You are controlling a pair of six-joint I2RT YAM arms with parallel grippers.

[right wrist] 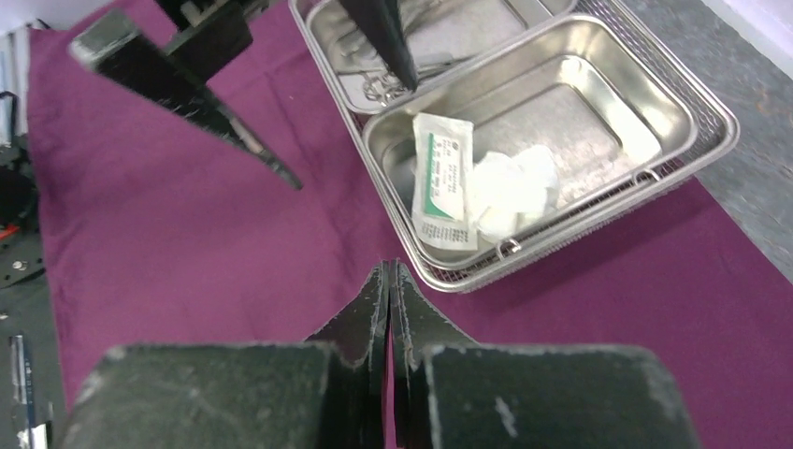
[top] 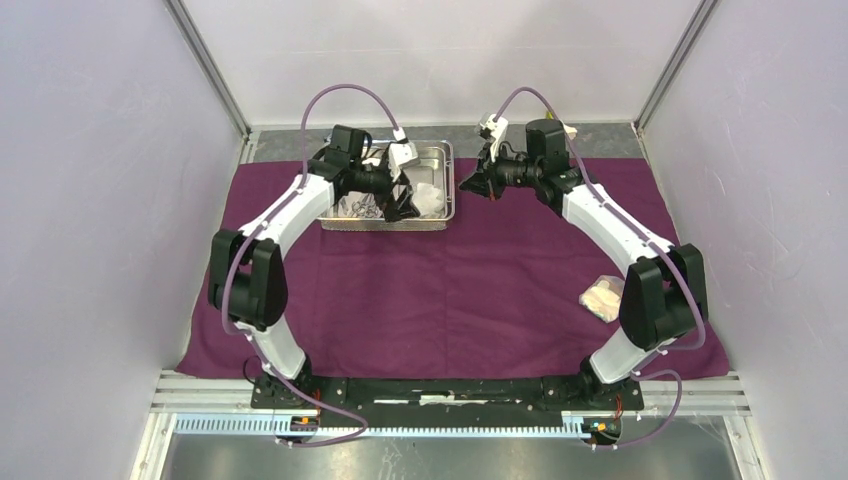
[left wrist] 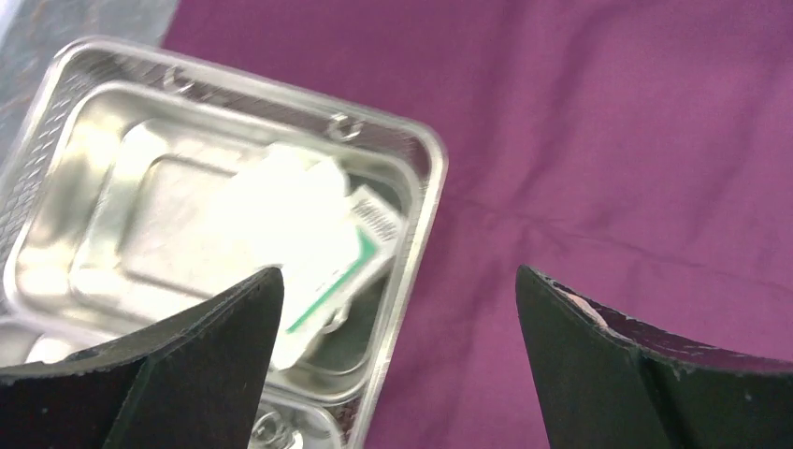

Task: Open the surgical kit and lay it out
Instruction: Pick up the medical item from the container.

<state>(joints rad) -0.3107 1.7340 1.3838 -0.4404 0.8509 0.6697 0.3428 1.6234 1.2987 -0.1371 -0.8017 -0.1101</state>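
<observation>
The purple cloth wrap [top: 450, 290] lies spread flat over the table. At its far side stands the shiny two-compartment steel tray [top: 441, 152]. One compartment holds a white sealed packet [right wrist: 443, 178] with a green stripe and white gauze wads [right wrist: 512, 181]; the other holds slim metal forceps [right wrist: 382, 86]. My left gripper [left wrist: 399, 271] hangs open above the tray's edge [left wrist: 425, 234], one finger over the tray and the other over the cloth, holding nothing. My right gripper [right wrist: 387, 267] is shut and empty, above the cloth just right of the tray.
A small clear packet with pale contents [top: 603, 296] lies on the cloth by the right arm's elbow. Grey walls and metal frame posts close in the back and both sides. A bare grey strip [top: 600, 140] runs behind the cloth.
</observation>
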